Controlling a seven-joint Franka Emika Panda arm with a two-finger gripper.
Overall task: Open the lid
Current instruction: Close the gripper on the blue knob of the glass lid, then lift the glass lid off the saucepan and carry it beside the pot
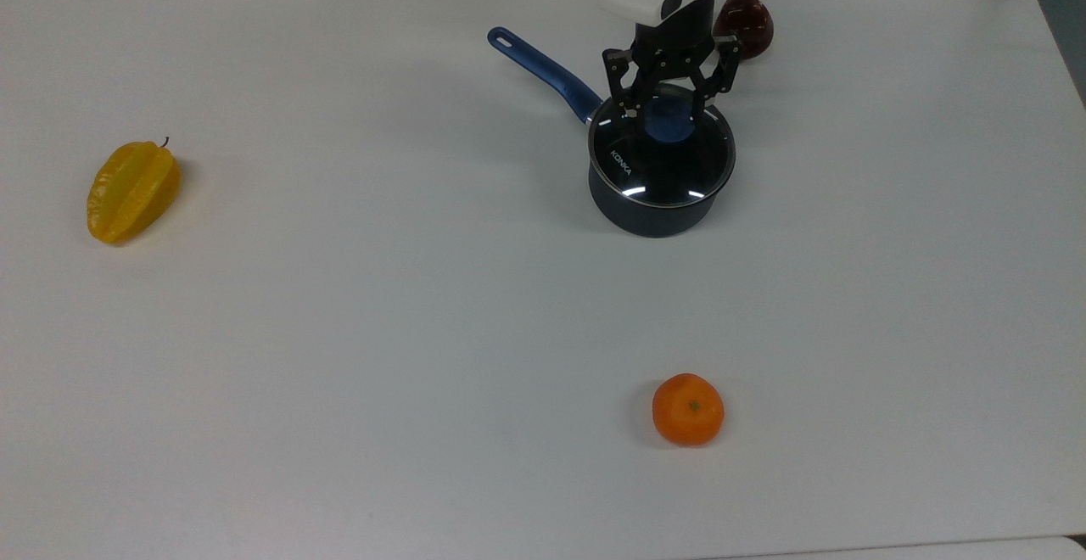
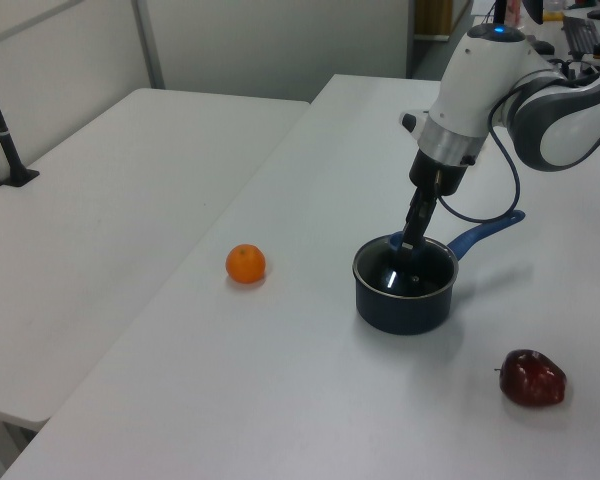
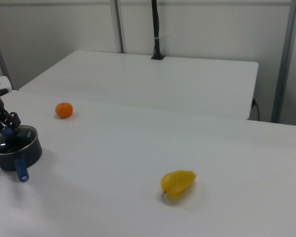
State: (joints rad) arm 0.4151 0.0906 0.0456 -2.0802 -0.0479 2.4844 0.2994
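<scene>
The clear glass lid point(image 1: 662, 168) with white KONKA lettering lies on the dark saucepan point(image 1: 649, 216), whose blue handle point(image 1: 543, 72) points to the top view's upper left. My gripper point(image 1: 668, 113) comes straight down over the lid, and its black fingers are closing on the blue centre knob point(image 1: 668, 127), one on each side. In the left view the gripper point(image 2: 405, 243) stands at the far edge of the lid point(image 2: 405, 275). The right view shows the saucepan point(image 3: 15, 153) at the far left with the gripper point(image 3: 7, 129) above it.
A dark red apple point(image 1: 747, 25) lies just behind the arm. An orange point(image 1: 688, 409) sits toward the near edge of the white table point(image 1: 382, 331), and a yellow star fruit point(image 1: 131, 191) lies at the top view's far left.
</scene>
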